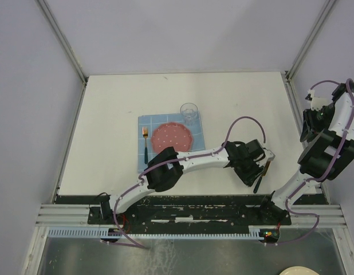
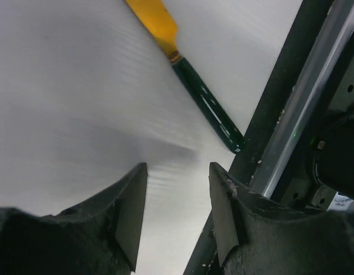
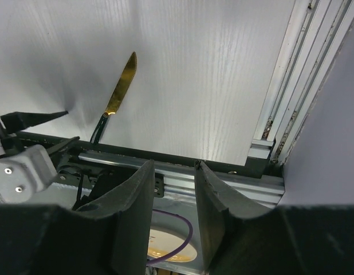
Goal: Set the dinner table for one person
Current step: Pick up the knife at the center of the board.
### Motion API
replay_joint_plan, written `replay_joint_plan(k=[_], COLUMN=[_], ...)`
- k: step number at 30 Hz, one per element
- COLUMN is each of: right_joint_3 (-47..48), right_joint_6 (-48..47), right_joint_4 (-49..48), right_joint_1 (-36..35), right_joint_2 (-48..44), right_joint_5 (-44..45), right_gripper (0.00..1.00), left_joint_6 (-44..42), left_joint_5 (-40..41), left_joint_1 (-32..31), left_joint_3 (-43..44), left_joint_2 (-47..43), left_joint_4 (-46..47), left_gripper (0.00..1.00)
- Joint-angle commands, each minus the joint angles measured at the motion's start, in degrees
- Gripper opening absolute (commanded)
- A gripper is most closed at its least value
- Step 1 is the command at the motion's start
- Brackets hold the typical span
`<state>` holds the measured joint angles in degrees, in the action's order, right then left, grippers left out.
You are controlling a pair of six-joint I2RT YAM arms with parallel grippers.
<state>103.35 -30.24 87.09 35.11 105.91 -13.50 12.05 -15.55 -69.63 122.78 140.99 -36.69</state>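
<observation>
Holding the left claw (image 2: 178, 167) spread, its two black fingers (image 2: 131, 212) standing apart and pinching nothing, low over the dinner table (image 2: 68, 86), a large flat matte white square tabletop. Reading this as lining up for a pick. Lying just ahead of the claw and a little toward its right finger, a table knife with a gold blade and a glossy dark green handle (image 2: 191, 80), handle end nearest, blade pointing away, flat on the surface and apart from both fingers. Running close along the claw's right side, a black and silver metal rail (image 2: 291, 114), probably leaving little room on that side for closing around the handle. Spreading directly beneath the claw and away ahead and to its left, that white table, showing faint fine ribbing and a soft grey shadow just ahead of the fingertips. Sitting well behind the claw, back along its own arm, a blue grid-patterned cloth placemat (image 1: 199, 137) carrying a round pink speckled plate (image 1: 172, 136), with a gold fork with a dark handle (image 1: 145, 143) on the plate's side away from the claw and a clear drinking glass (image 1: 189, 113) at the mat's far corner. Showing bare cloth on the side toward the claw, presumably the knife's place. Hanging farther off beyond the knife, raised above the table, the right claw (image 3: 172, 163), likewise spread and pinching nothing.
</observation>
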Motion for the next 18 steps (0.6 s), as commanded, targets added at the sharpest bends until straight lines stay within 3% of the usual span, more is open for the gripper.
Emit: replay_joint_plan(k=[1, 12, 18], right_joint_3=[1.1, -0.8, -2.3], right_joint_6=[-0.9, -1.7, -1.9], right_joint_4=[0.4, 0.3, -0.1], right_joint_1=[0.5, 0.8, 1.1], right_joint_2=[-1.3, -1.5, -2.1], right_joint_5=[-0.8, -1.3, -1.8], right_gripper=[0.42, 0.41, 0.41], left_joint_6=[1.0, 2.5, 1.9], left_joint_5=[-1.9, 0.1, -0.4], left_joint_1=[-1.3, -1.4, -1.5], left_joint_3=[4.3, 7.0, 8.6], left_joint_2=[1.3, 2.6, 3.2], left_joint_4=[2.5, 2.8, 3.8], left_gripper=[0.55, 0.55, 0.64])
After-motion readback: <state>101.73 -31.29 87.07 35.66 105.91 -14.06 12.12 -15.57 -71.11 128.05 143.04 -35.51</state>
